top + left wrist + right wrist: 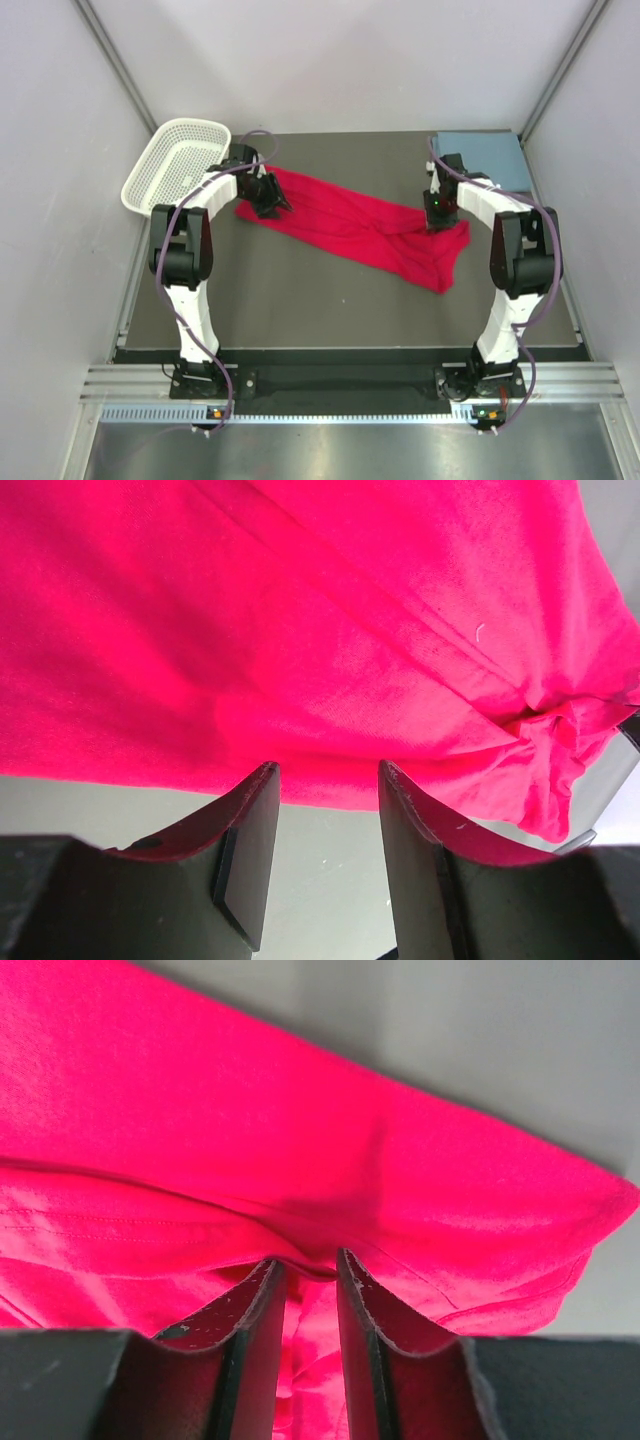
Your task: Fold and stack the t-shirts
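A bright red t-shirt (350,225) lies stretched slantwise across the dark table, from the back left toward the right. My left gripper (270,200) sits at its left end. In the left wrist view that gripper (325,770) is open, the red t-shirt (300,630) edge lies at its fingertips, and bare table shows between the fingers. My right gripper (440,212) is at the shirt's right end. There its narrow jaws (310,1260) are still part open around a raised fold of the red t-shirt (250,1160). A dusty blue-grey t-shirt (485,160) lies folded flat at the back right corner.
A white mesh basket (180,160) stands tilted at the back left, hanging over the table's edge close to my left arm. Grey walls close in both sides and the back. The dark table (330,310) shows bare in front of the red shirt.
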You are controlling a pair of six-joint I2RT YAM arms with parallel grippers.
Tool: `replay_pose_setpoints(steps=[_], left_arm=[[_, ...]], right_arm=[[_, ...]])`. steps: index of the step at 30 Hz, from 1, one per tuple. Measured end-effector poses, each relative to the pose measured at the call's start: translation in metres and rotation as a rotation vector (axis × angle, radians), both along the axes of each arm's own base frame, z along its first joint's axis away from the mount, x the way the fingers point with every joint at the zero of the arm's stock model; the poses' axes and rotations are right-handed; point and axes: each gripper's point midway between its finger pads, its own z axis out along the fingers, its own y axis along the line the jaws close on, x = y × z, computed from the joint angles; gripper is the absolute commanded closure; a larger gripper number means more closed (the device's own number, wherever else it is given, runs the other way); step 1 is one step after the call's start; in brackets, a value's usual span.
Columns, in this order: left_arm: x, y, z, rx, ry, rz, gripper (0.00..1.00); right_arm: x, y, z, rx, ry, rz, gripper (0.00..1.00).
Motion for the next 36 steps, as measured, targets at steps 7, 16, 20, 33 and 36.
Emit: replay_pose_setpoints(steps=[7, 16, 20, 33, 36], left_arm=[[0.000, -0.001, 0.001, -0.009, 0.000, -0.002, 0.51], [0.000, -0.001, 0.001, -0.009, 0.001, -0.002, 0.51], [0.000, -0.001, 0.001, -0.008, 0.001, -0.003, 0.51], [0.000, -0.002, 0.002, -0.011, 0.001, -0.004, 0.51], [0.000, -0.002, 0.002, -0.011, 0.001, -0.004, 0.51]], right_arm=[[0.001, -0.001, 0.000, 0.002, -0.002, -0.002, 0.75], [0.002, -0.003, -0.004, 0.012, 0.009, -0.017, 1.00], [0.001, -0.004, -0.003, 0.008, 0.010, -0.019, 1.00], [0.016, -0.008, 0.045, -0.002, -0.104, -0.048, 1.00], [0.027, -0.005, 0.058, 0.011, -0.138, -0.047, 1.00]])
